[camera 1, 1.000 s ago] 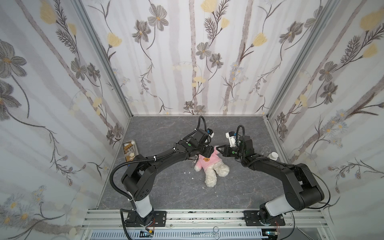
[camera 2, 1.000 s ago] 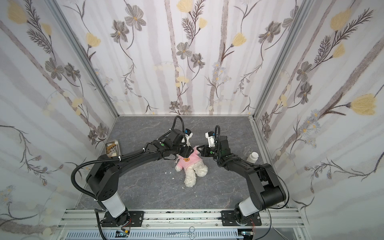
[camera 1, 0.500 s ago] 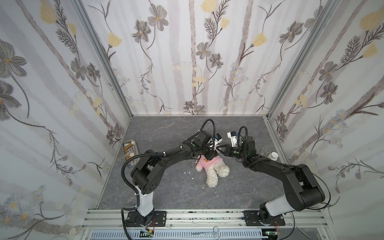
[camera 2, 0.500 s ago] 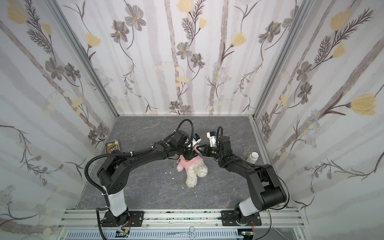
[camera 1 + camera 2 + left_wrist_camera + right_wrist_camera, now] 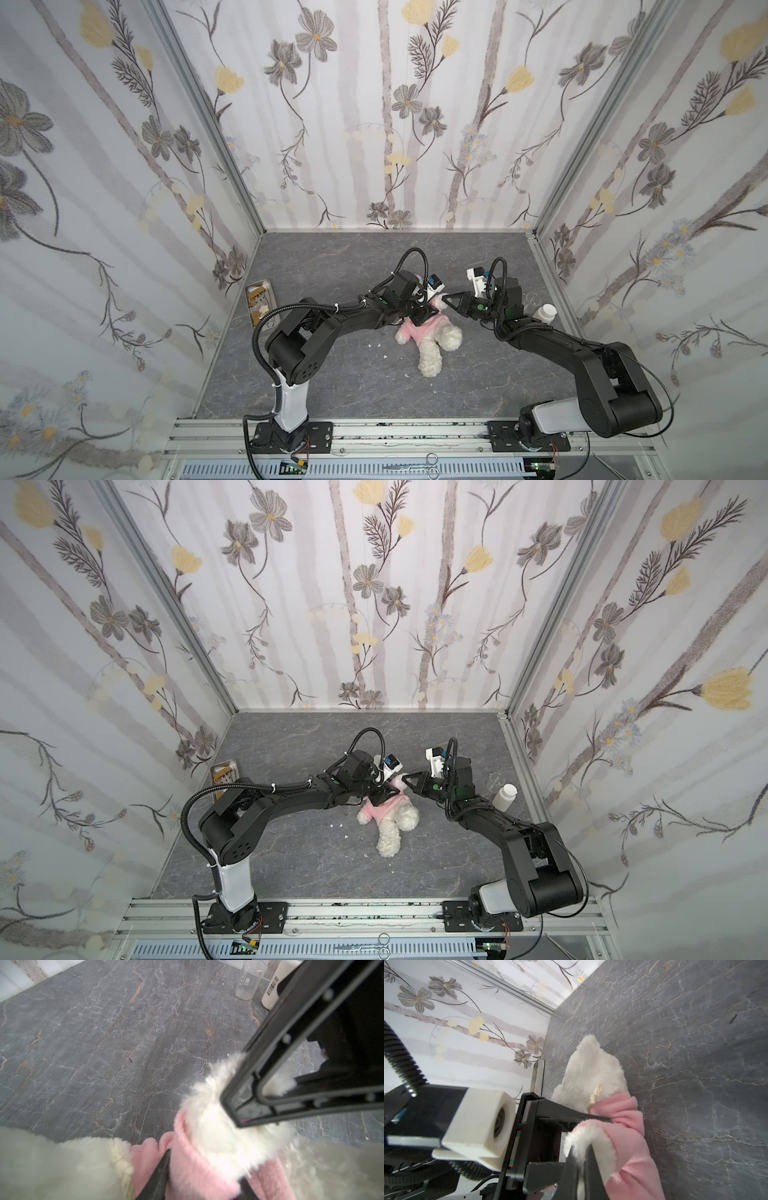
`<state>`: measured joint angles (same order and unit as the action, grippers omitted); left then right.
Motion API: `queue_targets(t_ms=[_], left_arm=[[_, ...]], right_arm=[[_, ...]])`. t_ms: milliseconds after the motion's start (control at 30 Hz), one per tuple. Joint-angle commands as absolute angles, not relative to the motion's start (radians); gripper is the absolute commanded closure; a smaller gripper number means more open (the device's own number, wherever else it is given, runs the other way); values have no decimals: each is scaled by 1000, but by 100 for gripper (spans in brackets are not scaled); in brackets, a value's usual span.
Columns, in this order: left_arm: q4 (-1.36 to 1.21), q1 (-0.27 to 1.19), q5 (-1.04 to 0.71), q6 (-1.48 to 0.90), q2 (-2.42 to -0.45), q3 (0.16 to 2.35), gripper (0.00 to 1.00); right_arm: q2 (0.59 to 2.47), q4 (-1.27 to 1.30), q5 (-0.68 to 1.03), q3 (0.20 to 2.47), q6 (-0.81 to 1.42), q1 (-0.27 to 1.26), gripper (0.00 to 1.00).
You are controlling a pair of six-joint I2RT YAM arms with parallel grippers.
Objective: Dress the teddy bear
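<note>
- Progress: pink fleece hoodie (image 5: 419,330) on fluffy white plush teddy bear (image 5: 449,337), mid grey desk (image 5: 353,395).
- Clamped on its paw: right hand (image 5: 444,300).
- Astride sleeve, grip unclear: left hand (image 5: 420,321).
- Remains, seemingly: seating sleeve.

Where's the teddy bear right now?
In both top views the teddy bear lies near the middle of the grey table, in its pink hoodie, between the left gripper and the right gripper.
</note>
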<state>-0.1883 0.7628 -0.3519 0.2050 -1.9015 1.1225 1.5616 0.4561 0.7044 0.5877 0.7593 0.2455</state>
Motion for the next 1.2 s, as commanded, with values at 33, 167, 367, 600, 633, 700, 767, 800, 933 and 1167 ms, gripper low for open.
queue_targets(t_ms=[33,167,367,600,633,700,767,800,933,1167], left_arm=[[38,751,-217,201,-1905,1080,57],[38,754,-238,202,-1869,1100,49],[35,772,-293,262,-1803,1194,41],[35,778,-304,410,-1838,1241,37],[34,778,-318,444,-1845,1242,37],[31,779,-340,473,-1864,1259,38],[28,779,-354,476,-1889,1286,40],[25,778,-360,476,-1900,1287,41],[12,778,-376,452,-1920,1345,41],[-9,777,-402,433,-1921,1337,43]], right_arm=[[1541,645,685,591,797,232,100],[1563,704,698,572,827,235,100],[1618,738,736,562,831,253,100],[1638,738,755,563,826,261,100],[1640,737,756,565,828,262,100],[1641,736,759,567,828,265,100],[1644,734,762,572,831,268,100],[1646,733,763,572,836,269,100],[1651,738,765,570,843,275,100],[1650,751,769,566,856,281,100]])
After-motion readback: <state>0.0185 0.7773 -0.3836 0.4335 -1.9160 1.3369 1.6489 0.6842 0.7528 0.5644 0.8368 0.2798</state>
